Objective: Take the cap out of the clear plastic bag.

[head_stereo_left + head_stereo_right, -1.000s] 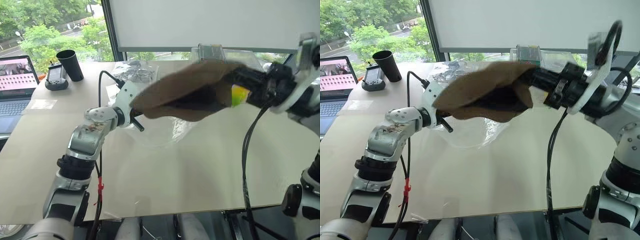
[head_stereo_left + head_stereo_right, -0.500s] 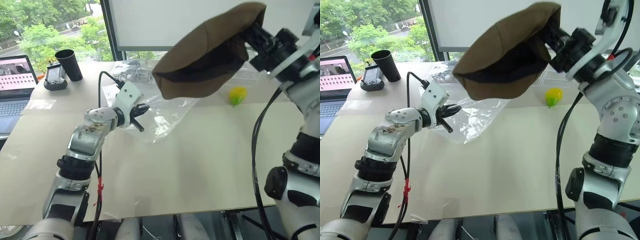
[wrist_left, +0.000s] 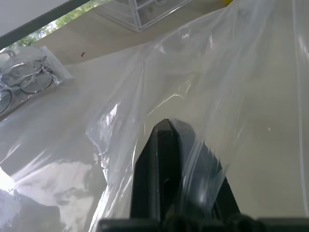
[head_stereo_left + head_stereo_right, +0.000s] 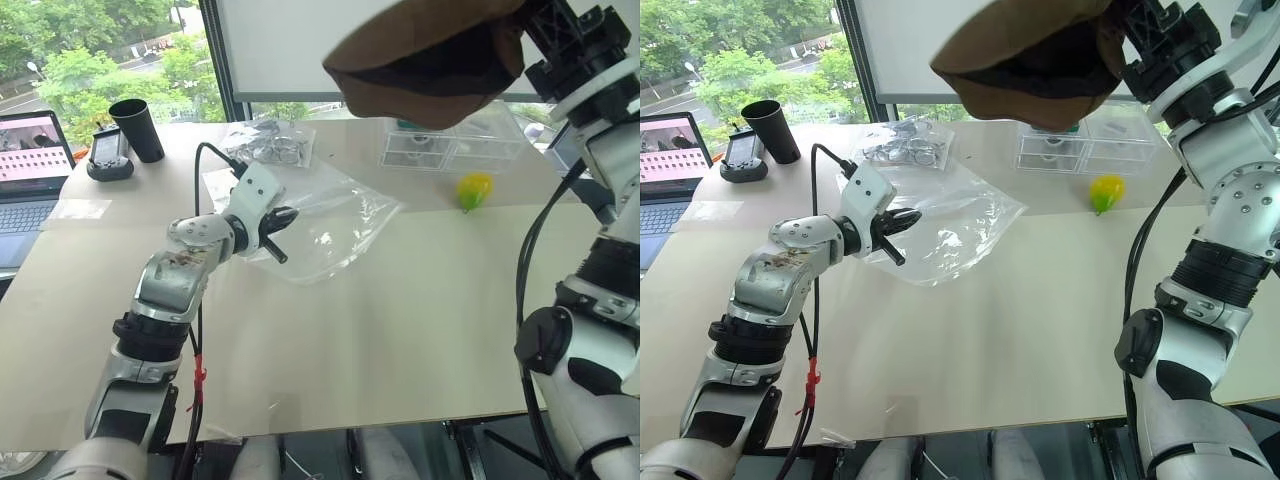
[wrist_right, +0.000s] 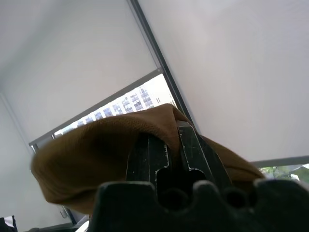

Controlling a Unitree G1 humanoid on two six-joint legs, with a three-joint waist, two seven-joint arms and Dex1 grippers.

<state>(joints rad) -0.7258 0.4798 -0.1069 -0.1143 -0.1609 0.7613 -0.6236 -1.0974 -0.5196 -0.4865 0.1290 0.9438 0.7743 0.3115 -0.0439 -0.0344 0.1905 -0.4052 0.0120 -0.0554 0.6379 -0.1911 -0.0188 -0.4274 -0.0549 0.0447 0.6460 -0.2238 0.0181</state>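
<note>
Brown fabric hangs high over the far side of the worktop [image 4: 400, 330]: the cap [image 4: 425, 62] is clear of the clear plastic bag [image 4: 330, 225] and held up in the air by the right gripper [image 5: 166, 145]. In the right wrist view its two black fingers [image 5: 147, 157] are pressed together on a fold of the cap's edge, and the rest of the cap droops away from them.

Below, the clear plastic bag lies wrinkled and flat on the pale worktop, one edge lifted where the left gripper [image 3: 166, 133] pinches it. In the left wrist view the film drapes over the closed black fingers [image 3: 161, 169], which are clamped on the plastic.

Just behind the bag lies a smaller clear bag with dark metal items [image 4: 270, 142]. Further right stands a clear plastic drawer box [image 4: 440, 145], with a small yellow-green object [image 4: 476, 188] near it on the worktop. At the far left corner sit a black cup [image 4: 139, 128], a small dark device [image 4: 108, 155] just beside it, and an open laptop [image 4: 35, 165] at the edge.
</note>
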